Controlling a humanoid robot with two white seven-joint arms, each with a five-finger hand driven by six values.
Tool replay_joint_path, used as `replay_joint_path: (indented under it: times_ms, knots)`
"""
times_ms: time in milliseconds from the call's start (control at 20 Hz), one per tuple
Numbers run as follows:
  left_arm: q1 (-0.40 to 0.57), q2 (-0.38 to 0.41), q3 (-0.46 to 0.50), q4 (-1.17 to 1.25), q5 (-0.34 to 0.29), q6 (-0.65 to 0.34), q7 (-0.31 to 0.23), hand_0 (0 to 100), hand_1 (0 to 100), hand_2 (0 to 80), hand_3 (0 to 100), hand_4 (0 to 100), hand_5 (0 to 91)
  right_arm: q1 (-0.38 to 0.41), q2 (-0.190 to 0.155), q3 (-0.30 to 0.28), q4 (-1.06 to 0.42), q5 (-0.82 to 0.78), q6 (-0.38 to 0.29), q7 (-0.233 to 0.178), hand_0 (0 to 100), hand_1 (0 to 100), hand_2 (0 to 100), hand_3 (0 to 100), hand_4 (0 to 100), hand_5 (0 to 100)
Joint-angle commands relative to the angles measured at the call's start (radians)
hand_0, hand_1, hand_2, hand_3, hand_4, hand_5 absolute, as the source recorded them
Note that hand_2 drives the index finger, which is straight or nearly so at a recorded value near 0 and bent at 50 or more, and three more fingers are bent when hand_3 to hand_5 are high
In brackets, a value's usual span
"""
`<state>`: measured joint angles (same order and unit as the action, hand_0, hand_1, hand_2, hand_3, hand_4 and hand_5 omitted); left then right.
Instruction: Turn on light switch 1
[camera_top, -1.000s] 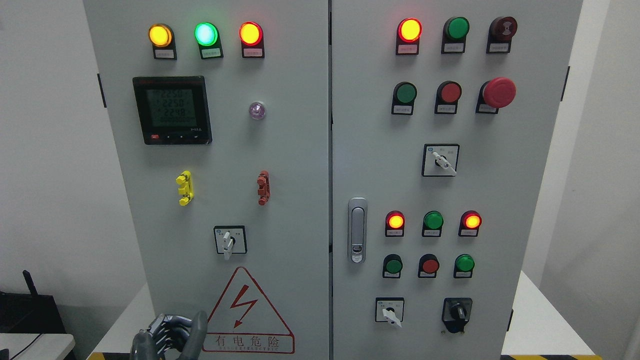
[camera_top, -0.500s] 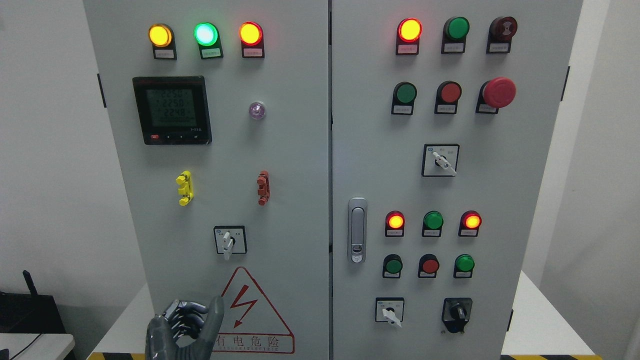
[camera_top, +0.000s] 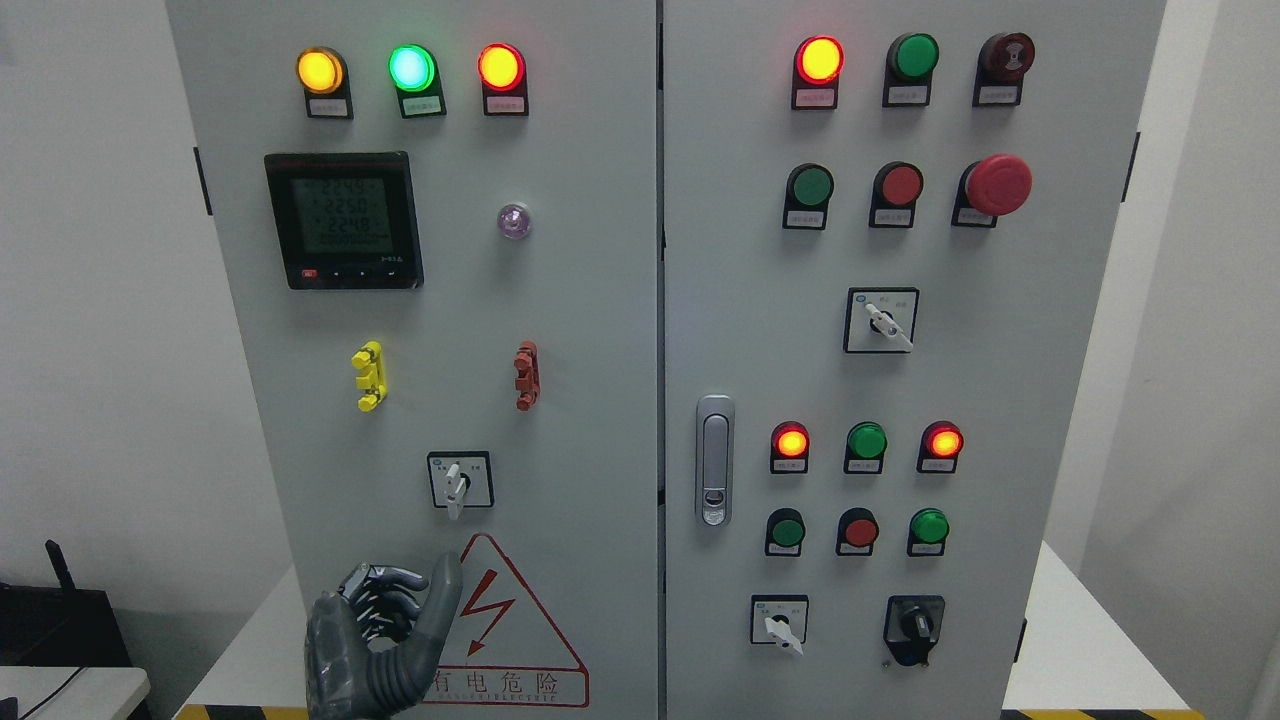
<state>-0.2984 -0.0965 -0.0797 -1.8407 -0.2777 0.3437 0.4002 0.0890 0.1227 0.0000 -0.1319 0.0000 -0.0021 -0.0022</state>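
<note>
The left hand (camera_top: 385, 640) rose from the lower left edge, its fingers (camera_top: 385, 590) curled loosely and its thumb raised, holding nothing. It overlapped the left corner of the warning triangle (camera_top: 505, 625). The right hand was out of sight. Directly above and slightly right of the fingertips, on the left door (camera_top: 580, 350) of the cabinet, sat the rotary switch (camera_top: 458, 482), probably switch 1; its white lever stood upright with its long end down. The left hand was plainly the nearer, so a short upward reach would probably meet the lever.
</note>
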Motion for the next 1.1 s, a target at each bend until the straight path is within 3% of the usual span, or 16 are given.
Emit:
replay_joint_path:
  times_ms: [0,400,1050]
  knots:
    - [-0.037,-0.008,-0.023,0.006,-0.005,0.008,0.005,4,46,62.1,87,87,73.2,0.000,0.000,0.020,0.000,-0.026,0.001,0.001,12,39,0,0,0,0]
    - [-0.087,-0.008,-0.023,0.011,-0.008,0.063,0.022,5,47,61.9,88,87,73.3,0.000,0.000,0.020,0.000,-0.026,0.001,0.001,12,39,0,0,0,0]
    - [-0.107,-0.009,-0.022,0.028,-0.038,0.069,0.043,6,53,61.1,87,87,72.9,0.000,0.000,0.020,0.000,-0.026,0.001,0.001,12,39,0,0,0,0]
